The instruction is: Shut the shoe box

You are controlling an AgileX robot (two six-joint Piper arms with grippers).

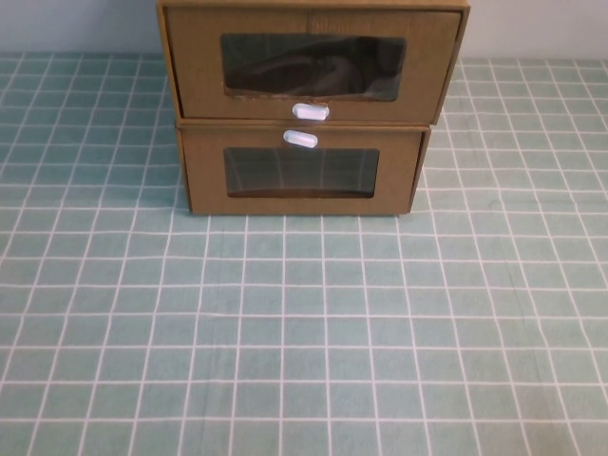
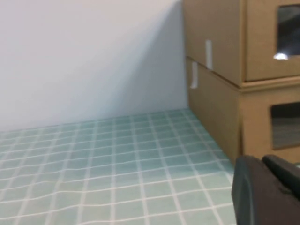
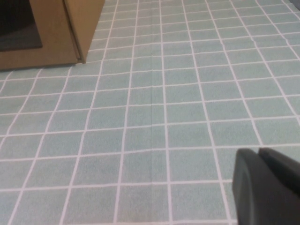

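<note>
The shoe box (image 1: 313, 62) is the upper of two stacked brown cardboard boxes at the back of the table. It has a clear window with a dark shape behind it and a white pull tab (image 1: 311, 111) below the window. Its drawer front stands forward of the lower box's front. It also shows in the left wrist view (image 2: 262, 37). My left gripper (image 2: 260, 160) is shut and empty, low over the cloth to the left of the boxes. My right gripper (image 3: 258, 151) is shut and empty, over the cloth in front of and to the right of the boxes. Neither gripper shows in the high view.
The lower cardboard box (image 1: 302, 171) has its white tab (image 1: 300, 140) above its window; its corner shows in the right wrist view (image 3: 51, 42). A green checked cloth (image 1: 304, 332) covers the table. A pale wall (image 2: 84, 56) stands behind the boxes.
</note>
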